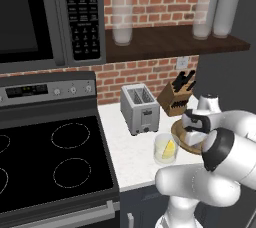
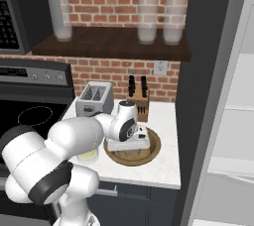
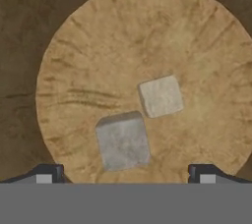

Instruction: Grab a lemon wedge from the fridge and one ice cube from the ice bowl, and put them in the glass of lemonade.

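Note:
The wooden ice bowl (image 1: 178,133) sits on the white counter, right of the glass of lemonade (image 1: 165,150). A yellow lemon wedge (image 1: 171,148) shows inside the glass. My gripper (image 2: 130,150) hangs straight down into the ice bowl (image 2: 156,143). In the hand view two pale ice cubes lie on the ice bowl's floor (image 3: 98,56): one ice cube (image 3: 160,96) is near the middle and a greyer ice cube (image 3: 122,140) lies closer, between my spread fingertips (image 3: 47,174). My gripper (image 3: 125,175) is open and holds nothing. The fridge (image 2: 230,116) stands open at the right.
A toaster (image 1: 140,108) and a knife block (image 1: 176,97) stand behind the bowl against the brick wall. The black stove (image 1: 50,157) lies to the left, with a microwave (image 1: 45,17) above. Tall clear glasses (image 2: 146,19) stand on the dark shelf overhead.

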### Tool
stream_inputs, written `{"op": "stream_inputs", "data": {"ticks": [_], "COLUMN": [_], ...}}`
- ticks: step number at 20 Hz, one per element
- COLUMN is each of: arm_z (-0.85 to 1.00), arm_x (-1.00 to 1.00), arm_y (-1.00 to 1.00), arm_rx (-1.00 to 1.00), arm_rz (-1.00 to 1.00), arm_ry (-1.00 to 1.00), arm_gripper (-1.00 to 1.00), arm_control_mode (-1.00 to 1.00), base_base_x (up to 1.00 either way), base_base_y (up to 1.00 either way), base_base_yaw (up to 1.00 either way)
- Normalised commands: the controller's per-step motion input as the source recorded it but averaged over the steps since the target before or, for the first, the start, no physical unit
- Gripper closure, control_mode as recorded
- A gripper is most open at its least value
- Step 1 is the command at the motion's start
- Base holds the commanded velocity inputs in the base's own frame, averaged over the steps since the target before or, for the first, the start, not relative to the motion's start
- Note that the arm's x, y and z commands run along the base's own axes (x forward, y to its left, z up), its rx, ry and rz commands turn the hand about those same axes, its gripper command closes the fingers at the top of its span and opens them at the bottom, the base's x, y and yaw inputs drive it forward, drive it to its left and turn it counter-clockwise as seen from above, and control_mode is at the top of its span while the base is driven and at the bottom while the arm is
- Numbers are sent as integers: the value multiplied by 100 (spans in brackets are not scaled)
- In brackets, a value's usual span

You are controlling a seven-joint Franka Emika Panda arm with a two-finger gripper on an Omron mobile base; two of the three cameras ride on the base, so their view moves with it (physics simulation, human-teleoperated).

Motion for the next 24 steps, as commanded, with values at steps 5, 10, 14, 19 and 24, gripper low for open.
{"op": "stream_inputs", "data": {"ticks": [5,10,14,19,24], "arm_z": [-19,-16,-14,-11,-7], "arm_x": [4,2,0,0,0], "arm_y": [0,0,0,0,0], "arm_rx": [0,0,0,0,0], "arm_rz": [0,0,0,0,0], "arm_ry": [0,0,0,0,0], "arm_gripper": [100,100,100,100,100], "arm_control_mode": [-100,-100,-100,-100,-100], "base_base_x": [0,0,0,0,0], "base_base_y": [0,0,0,0,0], "base_base_yaw": [0,0,0,0,0]}}
